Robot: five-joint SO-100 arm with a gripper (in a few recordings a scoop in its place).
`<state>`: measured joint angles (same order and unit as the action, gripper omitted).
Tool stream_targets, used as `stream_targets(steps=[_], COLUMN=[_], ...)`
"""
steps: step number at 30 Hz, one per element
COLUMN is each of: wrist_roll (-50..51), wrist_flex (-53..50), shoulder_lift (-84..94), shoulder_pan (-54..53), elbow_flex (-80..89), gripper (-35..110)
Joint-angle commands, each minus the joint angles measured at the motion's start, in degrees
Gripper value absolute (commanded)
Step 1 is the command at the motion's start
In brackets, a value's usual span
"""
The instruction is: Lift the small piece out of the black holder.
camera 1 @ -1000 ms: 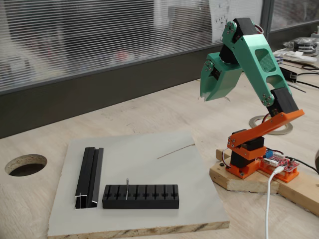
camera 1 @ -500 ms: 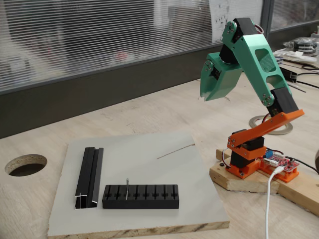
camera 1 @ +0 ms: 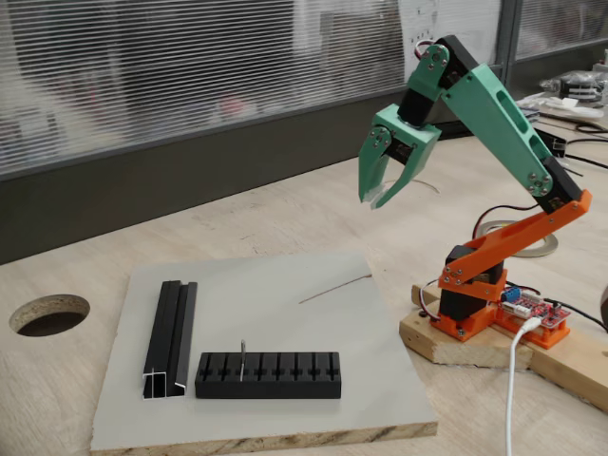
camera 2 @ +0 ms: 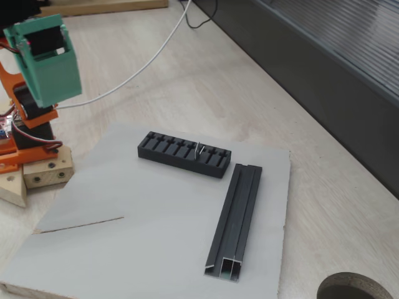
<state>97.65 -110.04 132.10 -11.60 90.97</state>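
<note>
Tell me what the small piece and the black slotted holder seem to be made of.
The thin grey upright sliver looks like bare metal, judging by its pale glint. The low black rectangular slotted block looks like matte plastic, possibly printed: dull, even, no shine.

Soft even daylight, faint shadows beside the black holder (camera 1: 268,375), both fixed views sharp, window blinds (camera 1: 190,66) behind slightly bright
</note>
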Motion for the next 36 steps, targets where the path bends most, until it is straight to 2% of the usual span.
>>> stream_targets(steps=[1, 6, 16, 24, 36], wrist_roll=[0.5, 0.5, 0.0, 0.4, 0.4], wrist_flex=[3.7, 5.0, 5.1, 5.1, 5.1], shoulder_lift=[0.8, 0.8, 0.8, -8.0, -13.0], shoulder_pan=[6.8, 13.2, 14.1, 27.7, 28.5], elbow_flex=[0.0, 0.1, 0.1, 0.1, -0.1], gripper=[12, 12, 12, 12, 12])
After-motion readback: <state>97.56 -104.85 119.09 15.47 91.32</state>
